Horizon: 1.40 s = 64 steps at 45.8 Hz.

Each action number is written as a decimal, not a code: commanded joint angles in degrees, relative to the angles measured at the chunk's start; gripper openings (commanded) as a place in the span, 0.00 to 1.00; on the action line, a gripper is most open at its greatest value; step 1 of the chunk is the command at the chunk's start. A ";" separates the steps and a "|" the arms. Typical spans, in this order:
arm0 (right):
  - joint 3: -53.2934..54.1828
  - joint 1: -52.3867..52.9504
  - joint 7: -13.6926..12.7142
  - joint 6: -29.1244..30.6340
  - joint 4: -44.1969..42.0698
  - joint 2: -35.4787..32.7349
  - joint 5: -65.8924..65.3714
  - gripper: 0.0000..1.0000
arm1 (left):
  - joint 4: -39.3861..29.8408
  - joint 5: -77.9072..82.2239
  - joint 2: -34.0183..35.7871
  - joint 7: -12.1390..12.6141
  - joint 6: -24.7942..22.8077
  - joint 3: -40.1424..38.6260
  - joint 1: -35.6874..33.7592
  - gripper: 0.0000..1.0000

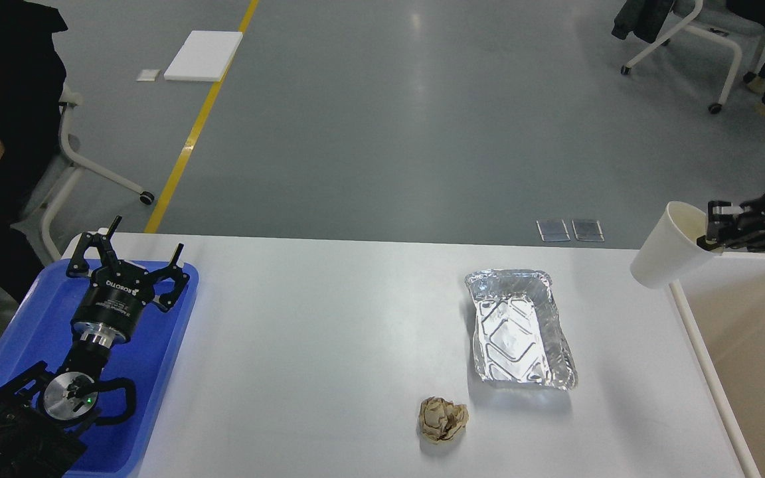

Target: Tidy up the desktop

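The white desktop [329, 332] carries an empty foil tray [518, 328] at the right and a crumpled brown paper ball [442, 419] near the front. My right gripper [718, 229] is shut on the rim of a white paper cup [665, 255] and holds it tilted in the air over the table's far right corner, at the edge of the beige-white bin [741, 345]. My left gripper [131, 252] is open and empty above the blue tray [24, 332] at the left.
The beige-white rimmed bin stands beside the table's right edge. Chairs [84, 166] and seated people are at the far left and far right on the grey floor. A yellow floor line [196, 119] runs behind the table.
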 commanded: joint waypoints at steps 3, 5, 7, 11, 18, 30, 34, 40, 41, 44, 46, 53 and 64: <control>-1.98 13.17 0.01 6.66 2.83 -1.76 -2.29 0.00 | -0.01 0.00 -0.01 0.00 0.00 0.00 0.00 0.99; -2.77 14.92 0.01 7.46 3.18 -1.76 -2.29 0.00 | -0.01 0.00 -0.01 0.00 0.00 0.00 0.00 0.99; -4.08 17.03 0.01 7.99 3.36 -1.59 -2.29 0.00 | -0.01 0.00 -0.01 0.00 0.00 0.00 0.00 0.99; -5.41 20.38 0.01 8.08 5.47 -1.32 -2.11 0.00 | -0.01 0.00 -0.01 0.00 0.00 0.00 0.00 0.99; -5.32 21.61 -0.08 7.99 5.73 -1.50 -2.20 0.00 | -0.01 0.00 -0.01 0.00 0.00 0.00 0.00 0.99; -5.49 20.82 -0.08 7.55 5.03 -2.03 -2.29 0.00 | -0.01 0.00 0.07 0.00 0.00 0.00 0.00 0.99; -5.49 20.12 -0.17 7.29 4.94 -3.25 -2.55 0.00 | -0.01 0.00 0.07 0.00 0.00 0.00 0.00 0.99; -5.49 17.40 -0.17 5.97 4.24 -4.57 -2.82 0.00 | 0.08 0.00 0.07 0.00 0.00 0.00 0.00 0.99; -5.49 17.05 -0.17 5.79 3.98 -4.84 -2.73 0.00 | 0.08 0.00 0.07 0.00 0.00 0.00 0.00 0.99; -5.49 16.17 -0.17 5.35 3.45 -6.06 -2.82 0.00 | -0.01 0.00 0.07 0.00 0.00 0.00 0.00 0.99; -5.41 15.29 -0.17 4.91 2.75 -7.29 -2.90 0.00 | 0.08 0.00 0.07 0.00 0.00 0.00 0.00 0.99; -4.18 9.85 -0.08 4.74 -2.87 -10.55 -2.90 0.00 | -0.01 0.00 0.07 0.00 0.00 0.00 0.00 0.99; 4.16 -5.62 -0.17 4.12 -15.97 -13.54 -2.73 0.00 | -0.01 0.00 0.07 0.00 0.00 0.00 0.00 0.99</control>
